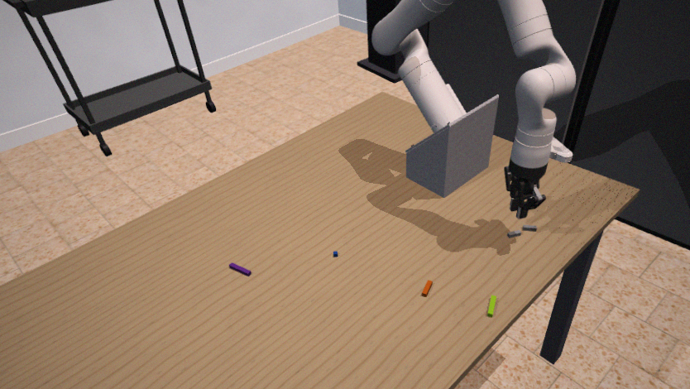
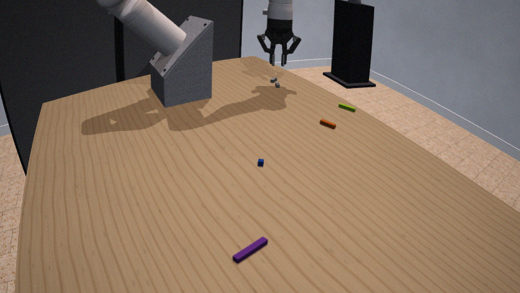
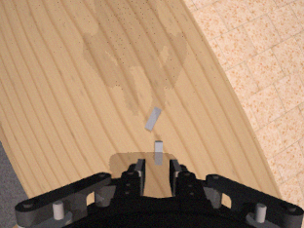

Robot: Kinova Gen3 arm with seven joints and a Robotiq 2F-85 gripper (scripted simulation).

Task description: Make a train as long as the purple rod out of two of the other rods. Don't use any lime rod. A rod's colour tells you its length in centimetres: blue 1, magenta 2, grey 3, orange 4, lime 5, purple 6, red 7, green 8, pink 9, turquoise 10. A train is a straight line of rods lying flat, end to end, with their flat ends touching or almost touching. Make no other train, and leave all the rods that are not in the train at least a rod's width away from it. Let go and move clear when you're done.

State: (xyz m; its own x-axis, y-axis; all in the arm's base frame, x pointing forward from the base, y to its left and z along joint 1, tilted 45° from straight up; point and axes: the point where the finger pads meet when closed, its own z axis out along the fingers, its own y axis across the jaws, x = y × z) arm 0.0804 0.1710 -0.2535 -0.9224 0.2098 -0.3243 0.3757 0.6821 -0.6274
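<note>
Two short grey rods [image 1: 514, 233] [image 1: 529, 227] lie near the table's far right corner, close together but at an angle, not in line. They also show in the exterior view [image 2: 277, 85] [image 2: 273, 79] and the wrist view [image 3: 158, 152] [image 3: 154, 118]. My gripper [image 1: 524, 209] [image 2: 277, 60] [image 3: 157, 169] hangs above them, pointing down, its fingers narrowed to a small gap with nothing between them. The purple rod [image 1: 240, 269] [image 2: 249, 249] lies far away on the table. An orange rod [image 1: 426, 287] [image 2: 327, 123], a blue rod [image 1: 335, 253] [image 2: 260, 162] and a lime rod [image 1: 491, 305] [image 2: 346, 107] lie apart.
The arm's grey mount block [image 1: 453, 147] [image 2: 183, 65] stands on the table beside the gripper. The table's edge runs close to the grey rods. A black cart [image 1: 120, 91] and a black pillar [image 2: 351, 43] stand on the floor.
</note>
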